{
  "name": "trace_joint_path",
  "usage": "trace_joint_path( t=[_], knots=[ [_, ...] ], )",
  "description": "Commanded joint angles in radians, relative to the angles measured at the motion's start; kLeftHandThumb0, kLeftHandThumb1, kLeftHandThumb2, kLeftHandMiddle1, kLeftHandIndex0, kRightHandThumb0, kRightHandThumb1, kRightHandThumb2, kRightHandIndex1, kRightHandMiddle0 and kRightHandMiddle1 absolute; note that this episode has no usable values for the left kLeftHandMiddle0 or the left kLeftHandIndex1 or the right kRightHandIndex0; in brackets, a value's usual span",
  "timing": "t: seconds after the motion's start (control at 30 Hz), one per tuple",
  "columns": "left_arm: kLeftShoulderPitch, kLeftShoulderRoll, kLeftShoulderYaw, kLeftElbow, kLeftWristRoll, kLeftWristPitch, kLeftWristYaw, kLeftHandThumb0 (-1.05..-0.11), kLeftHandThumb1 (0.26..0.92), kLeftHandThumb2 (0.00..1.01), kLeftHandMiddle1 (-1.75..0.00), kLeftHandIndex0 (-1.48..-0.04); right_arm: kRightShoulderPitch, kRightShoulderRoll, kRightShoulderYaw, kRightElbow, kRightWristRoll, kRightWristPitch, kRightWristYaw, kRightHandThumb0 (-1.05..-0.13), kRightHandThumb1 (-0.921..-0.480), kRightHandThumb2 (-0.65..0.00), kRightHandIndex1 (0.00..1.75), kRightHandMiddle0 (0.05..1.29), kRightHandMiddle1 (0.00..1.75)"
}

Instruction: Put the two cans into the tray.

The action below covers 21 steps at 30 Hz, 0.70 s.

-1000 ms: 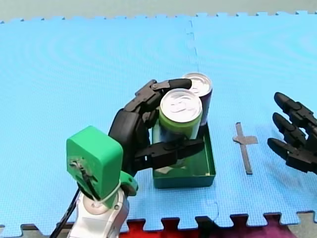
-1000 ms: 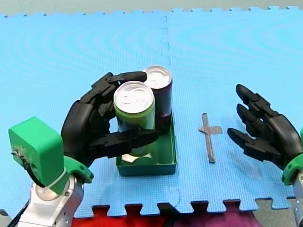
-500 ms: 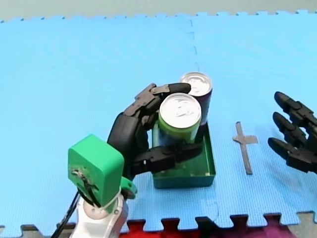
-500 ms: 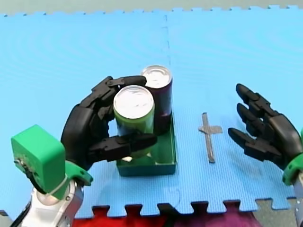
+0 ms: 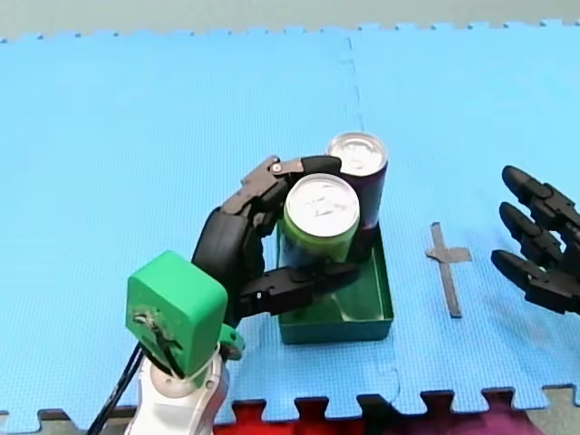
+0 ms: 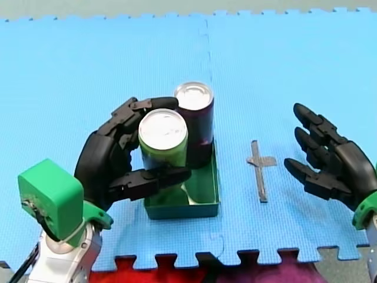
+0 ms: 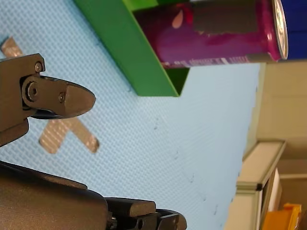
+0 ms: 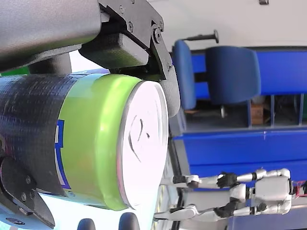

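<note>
My left hand (image 5: 272,237) is shut on a green can (image 5: 319,217), holding it upright just over the near part of a small green tray (image 5: 381,319). The same can (image 8: 96,143) is seen close up in the second wrist view, gripped between black fingers (image 8: 129,33). A purple can (image 5: 361,177) stands upright in the far end of the tray, right behind the green one. In the first wrist view the purple can (image 7: 216,33) and the tray wall (image 7: 129,48) appear beside a black fingertip (image 7: 62,98). My right hand (image 5: 539,254) hovers open to the right of the tray.
Blue foam mats (image 5: 136,136) cover the floor, with jigsaw edges along the near side. A grey tape cross (image 5: 448,263) lies between the tray and my right hand. My left wrist carries a green block (image 5: 174,313).
My left hand has lowered the green can slightly toward the tray and drawn it a little nearer. The right hand and the purple can stay where they were.
</note>
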<state>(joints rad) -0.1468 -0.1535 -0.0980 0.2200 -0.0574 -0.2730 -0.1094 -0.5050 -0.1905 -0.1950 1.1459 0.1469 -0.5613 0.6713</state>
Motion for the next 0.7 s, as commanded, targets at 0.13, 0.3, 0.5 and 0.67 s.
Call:
trace_joint_path(
  t=[0.13,0.3,0.5,0.67],
  knots=[
    [-0.008,0.002,0.006,0.011,0.008,-0.026,0.013,-0.405,0.867,0.0,-1.75,-0.58,0.003,-0.002,-0.004,-0.004,0.011,-0.013,0.011,-1.048,-0.921,-0.451,0.0,0.09,0.0],
    [-0.013,0.001,0.007,0.03,0.007,-0.042,0.015,-0.402,0.868,0.0,-1.75,-0.58,0.003,-0.001,-0.006,-0.003,0.015,-0.018,0.017,-1.048,-0.921,-0.452,0.0,0.09,0.0],
    [-0.013,-0.004,0.006,0.039,0.005,-0.054,0.013,-0.4,0.868,0.0,-1.75,-0.58,0.003,0.001,-0.006,-0.003,0.015,-0.022,0.015,-1.048,-0.921,-0.453,0.0,0.09,0.0],
    [-0.014,-0.008,0.006,0.048,0.003,-0.061,0.012,-0.398,0.869,0.0,-1.75,-0.57,0.003,0.002,-0.006,-0.004,0.015,-0.022,0.014,-1.048,-0.921,-0.453,0.0,0.09,0.0]
  ],
)
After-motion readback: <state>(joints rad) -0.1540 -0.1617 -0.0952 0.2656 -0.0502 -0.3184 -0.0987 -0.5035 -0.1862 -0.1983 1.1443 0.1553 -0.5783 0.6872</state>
